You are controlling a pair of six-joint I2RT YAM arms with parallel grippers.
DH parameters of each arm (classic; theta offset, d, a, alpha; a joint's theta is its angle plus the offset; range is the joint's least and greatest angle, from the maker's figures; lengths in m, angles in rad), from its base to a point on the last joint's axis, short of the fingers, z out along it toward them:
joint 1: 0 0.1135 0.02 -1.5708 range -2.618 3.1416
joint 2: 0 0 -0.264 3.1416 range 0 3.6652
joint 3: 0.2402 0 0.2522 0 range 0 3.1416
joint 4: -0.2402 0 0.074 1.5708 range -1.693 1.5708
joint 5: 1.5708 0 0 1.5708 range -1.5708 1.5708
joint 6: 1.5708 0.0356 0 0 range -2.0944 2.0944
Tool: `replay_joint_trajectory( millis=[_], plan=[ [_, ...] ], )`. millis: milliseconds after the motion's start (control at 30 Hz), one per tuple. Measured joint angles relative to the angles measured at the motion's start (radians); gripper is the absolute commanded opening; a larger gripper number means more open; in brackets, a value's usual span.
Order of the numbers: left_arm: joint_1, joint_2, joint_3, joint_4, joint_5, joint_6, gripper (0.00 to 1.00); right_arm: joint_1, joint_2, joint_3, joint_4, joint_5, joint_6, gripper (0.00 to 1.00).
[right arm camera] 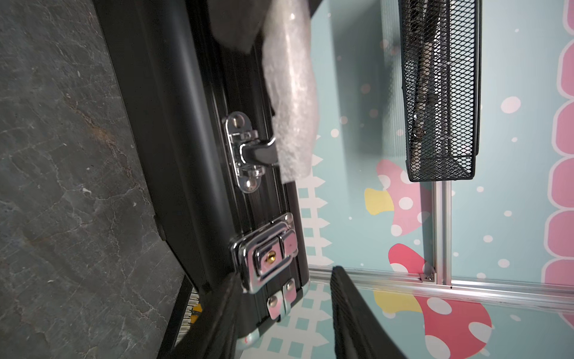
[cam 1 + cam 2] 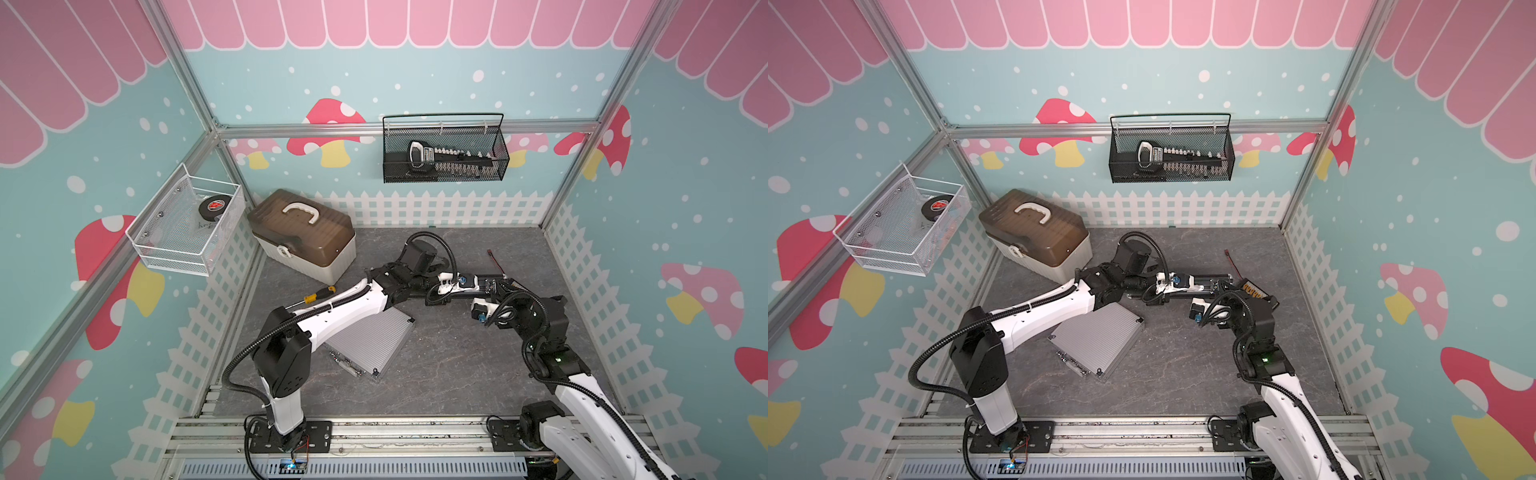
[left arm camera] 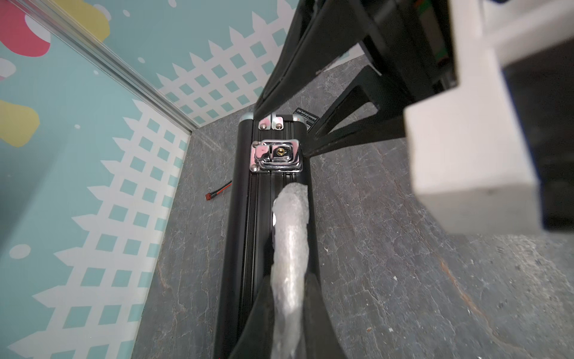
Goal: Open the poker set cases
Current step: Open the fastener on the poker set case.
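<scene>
The black poker case (image 3: 273, 199) stands on its edge on the grey table, with its handle side up; in both top views it shows as a thin dark bar (image 2: 478, 287) (image 2: 1204, 278). My left gripper (image 3: 289, 310) (image 2: 455, 286) is shut on the case's plastic-wrapped handle (image 3: 290, 248) (image 1: 292, 93). My right gripper (image 1: 285, 310) (image 2: 496, 286) is open around the case's end, just past a closed chrome latch (image 1: 267, 251) (image 3: 276, 155). One finger (image 1: 217, 320) lies against the case's side and the other stands apart. The silver case (image 2: 370, 345) (image 2: 1096, 340) lies flat and closed, partly under my left arm.
A white box with a brown lid (image 2: 303, 232) stands at the back left, with a yellow-handled screwdriver (image 2: 318, 295) in front of it. A red-tipped cable (image 2: 496, 259) and a yellow-and-black part (image 2: 515, 286) lie by the black case. Two baskets (image 2: 444, 149) (image 2: 187, 224) hang on the walls.
</scene>
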Motion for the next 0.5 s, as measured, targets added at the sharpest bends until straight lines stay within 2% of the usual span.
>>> replay_joint_trajectory(
  millis=[500],
  plan=[
    [0.001, 0.0, 0.0, -0.005, 0.012, 0.003, 0.0, 0.0, 0.0, -0.008, 0.024, 0.01, 0.01, 0.43]
  ],
)
